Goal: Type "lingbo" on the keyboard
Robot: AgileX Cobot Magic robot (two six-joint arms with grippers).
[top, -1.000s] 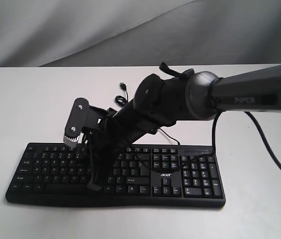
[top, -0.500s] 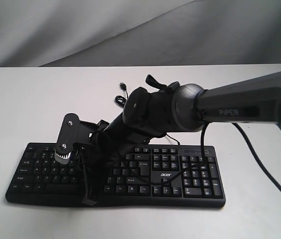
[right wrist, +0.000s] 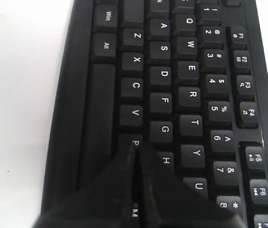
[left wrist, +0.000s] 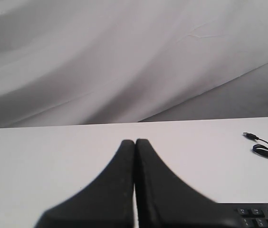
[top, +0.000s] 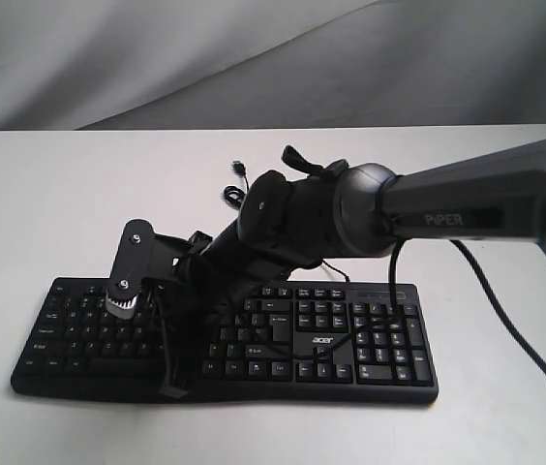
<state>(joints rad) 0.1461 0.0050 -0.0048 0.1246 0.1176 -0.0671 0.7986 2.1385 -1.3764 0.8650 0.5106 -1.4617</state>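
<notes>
The black keyboard [top: 370, 339] lies along the front of the white table. My right arm reaches across it from the right, and my right gripper [top: 173, 386] points down over the left-middle keys. In the right wrist view the right gripper [right wrist: 134, 145] is shut with nothing in it, and its tips rest at the B key [right wrist: 126, 140], beside V, G and H of the keyboard [right wrist: 160, 76]. My left gripper [left wrist: 135, 141] is shut and empty above bare table. A corner of the keyboard [left wrist: 262, 216] shows beside it. The left gripper is out of the exterior view.
The keyboard's thin black USB cable [top: 239, 179] lies coiled on the white table [top: 50, 213] behind the keyboard; the USB cable [left wrist: 267, 149] also shows in the left wrist view. A grey cloth backdrop [top: 157, 58] hangs behind the table.
Since one second ago my right arm has swung left and dropped lower over the keyboard. Over the last half second it has barely moved.
</notes>
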